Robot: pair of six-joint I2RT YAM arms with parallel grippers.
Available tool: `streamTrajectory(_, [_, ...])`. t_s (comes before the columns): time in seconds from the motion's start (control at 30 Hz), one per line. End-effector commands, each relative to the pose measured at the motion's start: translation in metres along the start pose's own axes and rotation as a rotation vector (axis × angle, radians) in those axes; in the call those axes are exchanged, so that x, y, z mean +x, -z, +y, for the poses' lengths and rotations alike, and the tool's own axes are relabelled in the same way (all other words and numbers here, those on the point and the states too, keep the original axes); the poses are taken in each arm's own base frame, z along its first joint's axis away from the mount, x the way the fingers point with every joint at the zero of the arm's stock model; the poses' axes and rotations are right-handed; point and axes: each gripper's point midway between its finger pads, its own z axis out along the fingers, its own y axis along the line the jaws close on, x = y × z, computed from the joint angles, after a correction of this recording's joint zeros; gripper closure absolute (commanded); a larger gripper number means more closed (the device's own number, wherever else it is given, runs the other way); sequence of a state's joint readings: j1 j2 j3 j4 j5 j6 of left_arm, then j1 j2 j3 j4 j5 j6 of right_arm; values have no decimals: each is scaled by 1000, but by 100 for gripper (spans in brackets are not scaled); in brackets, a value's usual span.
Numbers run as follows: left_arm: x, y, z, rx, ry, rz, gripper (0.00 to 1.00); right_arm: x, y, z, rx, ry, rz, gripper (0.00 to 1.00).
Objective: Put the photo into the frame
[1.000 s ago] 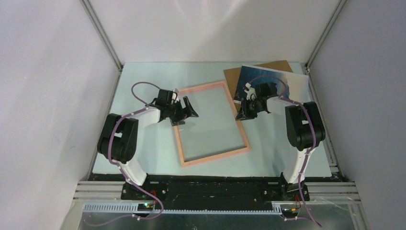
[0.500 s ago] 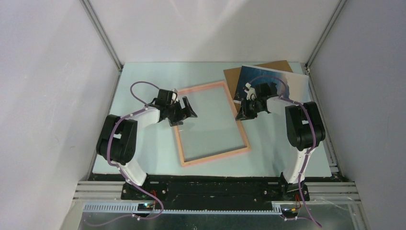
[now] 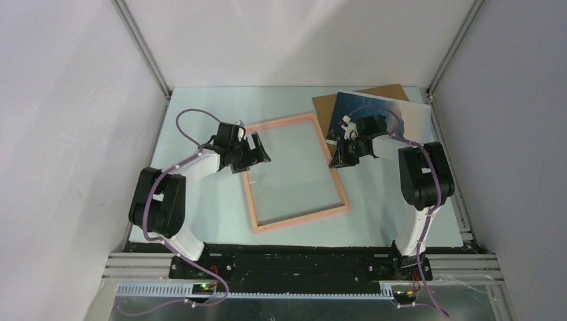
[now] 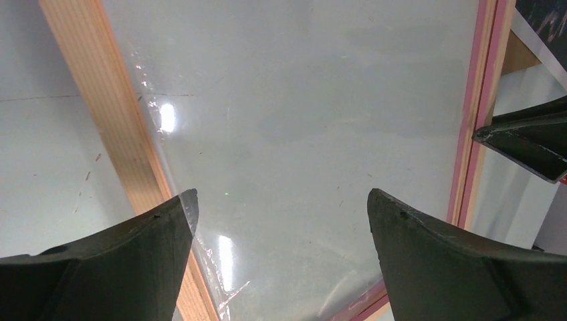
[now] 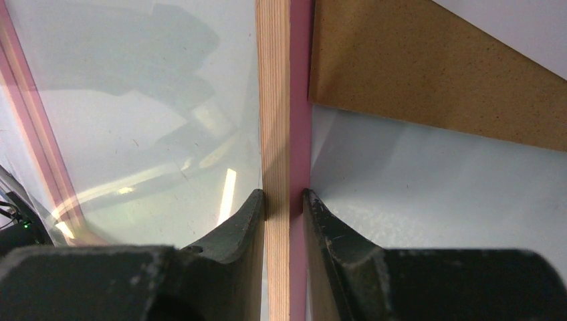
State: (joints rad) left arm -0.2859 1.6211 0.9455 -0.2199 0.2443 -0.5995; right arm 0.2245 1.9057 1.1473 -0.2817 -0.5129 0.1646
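Clamping one rail of the thin pink wooden frame (image 3: 301, 217), the right gripper (image 5: 284, 200) could skew it if moved; left gripper (image 4: 281, 194) stands wide apart, empty.

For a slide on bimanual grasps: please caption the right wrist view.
Right gripper shut on the frame rail, one jaw on each side, with the brown backing board beside the rail.

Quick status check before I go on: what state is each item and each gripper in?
frame: lying on the table, no photo in it.
photo: picture side up on the backing board, outside the frame.
backing board: on the table, partly under the photo.
left gripper: open, above the frame's left side, holding nothing.
right gripper: shut on the frame's right rail.
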Motion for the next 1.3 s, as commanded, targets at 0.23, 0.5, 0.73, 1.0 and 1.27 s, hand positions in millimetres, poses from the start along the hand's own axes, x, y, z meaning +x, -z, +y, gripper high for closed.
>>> streamTrajectory(0.23, [-26, 21, -7, -23, -63, -117, 0, -3, 2, 5, -18, -7, 5, 74])
streamTrajectory(0.5, [-31, 29, 4, -87, -72, -161, 0, -3, 2, 4, -18, -8, 7, 74])
streamTrajectory(0.73, [-34, 30, 10, -119, -82, -177, 0, -3, 2, 5, -21, -9, 7, 74])
streamTrajectory(1.0, [-40, 26, 25, -189, -117, -182, 0, -3, 3, 5, -24, -12, 5, 74])
streamTrajectory(1.27, [-45, 21, 41, -254, -123, -173, 5, -2, 3, 4, -23, -27, 9, 76])
